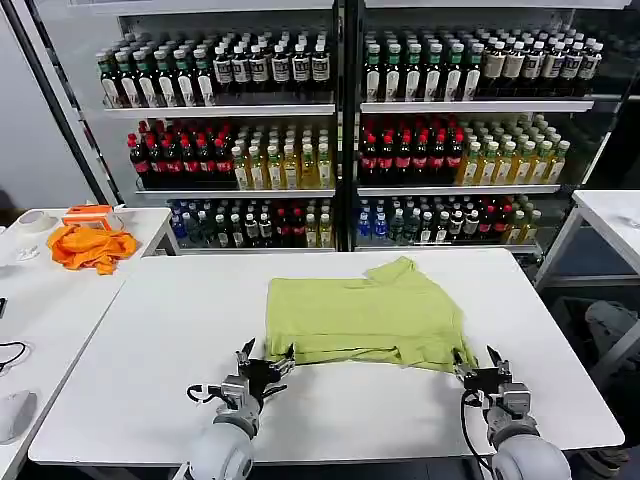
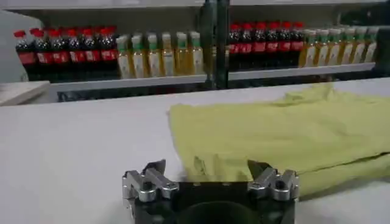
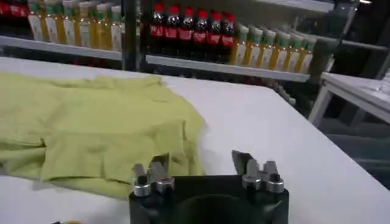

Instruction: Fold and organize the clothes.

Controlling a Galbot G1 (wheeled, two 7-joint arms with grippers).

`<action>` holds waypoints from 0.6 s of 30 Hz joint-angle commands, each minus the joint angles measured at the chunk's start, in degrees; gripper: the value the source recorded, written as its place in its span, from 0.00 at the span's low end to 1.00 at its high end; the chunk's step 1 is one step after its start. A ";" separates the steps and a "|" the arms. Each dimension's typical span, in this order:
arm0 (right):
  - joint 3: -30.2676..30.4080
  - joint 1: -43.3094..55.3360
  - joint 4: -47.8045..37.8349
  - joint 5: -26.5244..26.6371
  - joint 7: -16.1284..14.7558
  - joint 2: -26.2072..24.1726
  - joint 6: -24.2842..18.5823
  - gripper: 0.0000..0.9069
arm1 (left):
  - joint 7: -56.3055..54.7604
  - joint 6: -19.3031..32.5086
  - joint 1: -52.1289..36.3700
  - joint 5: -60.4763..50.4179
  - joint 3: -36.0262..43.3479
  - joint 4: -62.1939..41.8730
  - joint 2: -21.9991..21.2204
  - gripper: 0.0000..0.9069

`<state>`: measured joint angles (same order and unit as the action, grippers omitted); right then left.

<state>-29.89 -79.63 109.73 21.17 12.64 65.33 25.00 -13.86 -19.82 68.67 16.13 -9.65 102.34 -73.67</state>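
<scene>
1. Nearest the robot, the left hand (image 1: pixel 262 368) sits at about 7 o'clock on the white surface (image 1: pixel 150 340), its fingers spread apart and holding nothing, the tips just short of the near-left corner of the T-shirt
2. The right hand (image 1: pixel 481 366) sits at about 5 o'clock, fingers likewise apart and empty, at the near-right corner of the shirt
3. The lime-green T-shirt (image 1: pixel 365 315) lies in the middle of the surface, already doubled into a rough rectangle, with its far edge rumpled toward 12 o'clock
4. Judged from this, a fold is in hand: both hands are lined up on the near hem, not yet gripping
5. The next move likely calls for both hands to pinch the two near corners together and carry them evenly toward 12 o'clock, keeping the layers from slipping
</scene>
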 commanded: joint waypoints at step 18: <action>2.78 1.68 -2.37 4.47 0.69 -0.03 -0.45 0.00 | -0.11 -2.40 -0.04 7.70 -0.77 -1.54 -0.19 0.01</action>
<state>-27.47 -78.12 107.87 24.85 13.16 65.16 24.42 -13.89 -20.89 68.51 19.58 -10.24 100.90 -73.74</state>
